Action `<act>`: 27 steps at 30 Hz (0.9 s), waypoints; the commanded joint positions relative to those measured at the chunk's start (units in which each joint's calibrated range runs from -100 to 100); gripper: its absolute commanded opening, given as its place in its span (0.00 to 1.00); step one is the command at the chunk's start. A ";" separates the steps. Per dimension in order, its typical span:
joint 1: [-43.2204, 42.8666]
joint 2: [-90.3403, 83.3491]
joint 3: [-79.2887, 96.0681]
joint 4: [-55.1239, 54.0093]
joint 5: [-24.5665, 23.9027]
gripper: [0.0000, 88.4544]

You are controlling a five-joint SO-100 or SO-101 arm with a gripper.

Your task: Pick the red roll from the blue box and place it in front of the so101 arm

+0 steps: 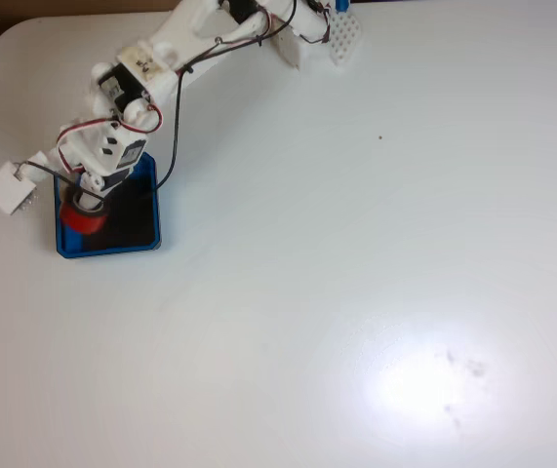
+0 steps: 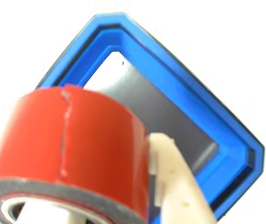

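gripper (image 1: pixel 85 200) clenched on red roll (image 2: pixel 72 149), over blue box (image 2: pixel 179 84) at table's (image 1: pixel 356 292) left in fixed view; white finger (image 2: pixel 174 182) against roll's side.

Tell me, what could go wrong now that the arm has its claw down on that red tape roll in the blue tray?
The red roll seems held by one white finger against its curved side, so it might slip or roll free. It also sits close to the rim of the blue box, so lifting at a slant could catch the rim and drag the box. In the fixed view the arm hides the grip, so its firmness is unclear.
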 commanded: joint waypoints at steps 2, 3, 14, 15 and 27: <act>0.03 -13.13 3.01 0.01 -0.22 0.01; -0.06 -15.64 5.08 0.01 -0.22 0.01; -8.08 -48.92 44.34 -0.24 0.22 0.01; -8.66 -52.51 48.56 -0.65 0.31 0.01; -33.48 -77.01 81.27 -0.57 0.48 0.01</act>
